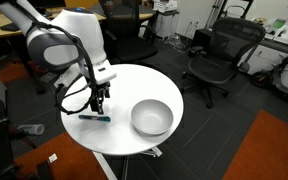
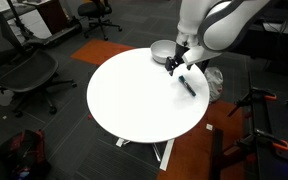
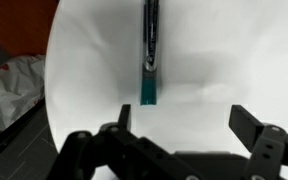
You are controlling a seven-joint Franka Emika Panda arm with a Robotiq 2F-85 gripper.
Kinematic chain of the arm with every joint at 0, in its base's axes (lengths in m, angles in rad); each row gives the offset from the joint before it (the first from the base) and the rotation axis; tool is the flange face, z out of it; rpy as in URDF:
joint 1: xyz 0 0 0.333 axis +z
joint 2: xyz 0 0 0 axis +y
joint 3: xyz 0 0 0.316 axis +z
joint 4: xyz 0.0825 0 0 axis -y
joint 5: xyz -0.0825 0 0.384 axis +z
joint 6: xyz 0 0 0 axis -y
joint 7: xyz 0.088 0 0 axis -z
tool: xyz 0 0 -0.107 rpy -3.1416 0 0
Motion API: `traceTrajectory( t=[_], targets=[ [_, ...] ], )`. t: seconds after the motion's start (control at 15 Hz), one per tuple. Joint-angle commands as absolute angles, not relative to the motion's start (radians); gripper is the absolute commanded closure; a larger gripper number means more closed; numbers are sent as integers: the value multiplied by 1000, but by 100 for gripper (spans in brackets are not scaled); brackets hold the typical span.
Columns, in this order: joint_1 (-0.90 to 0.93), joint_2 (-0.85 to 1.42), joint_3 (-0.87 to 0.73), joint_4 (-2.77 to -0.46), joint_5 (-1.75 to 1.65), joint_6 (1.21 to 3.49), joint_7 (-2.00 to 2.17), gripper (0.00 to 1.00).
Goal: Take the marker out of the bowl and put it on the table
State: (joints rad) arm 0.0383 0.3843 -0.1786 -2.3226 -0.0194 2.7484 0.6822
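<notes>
The marker (image 1: 95,118) lies flat on the round white table (image 1: 124,140), dark with a teal end, left of the silvery-grey bowl (image 1: 152,118). It also shows in an exterior view (image 2: 188,86) and in the wrist view (image 3: 150,60), teal end towards the camera. My gripper (image 1: 101,101) hangs just above the marker, open and empty; in the wrist view its jaws (image 3: 184,120) are spread wide with only bare table between them. The bowl (image 2: 163,51) looks empty and stands behind the arm.
Black office chairs (image 1: 216,55) stand around the table on dark carpet, one also in an exterior view (image 2: 24,70). Wooden desks (image 1: 14,25) are at the back. A crumpled white bag (image 3: 9,85) lies on the floor beside the table edge.
</notes>
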Motion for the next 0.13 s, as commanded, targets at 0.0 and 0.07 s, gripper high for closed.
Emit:
traceTrajectory(
  t=[0.0,0.07],
  targets=[
    [53,386,-192,-2320,-6,2746,672,0],
    [53,386,-192,-2320,-6,2746,672,0]
  ],
)
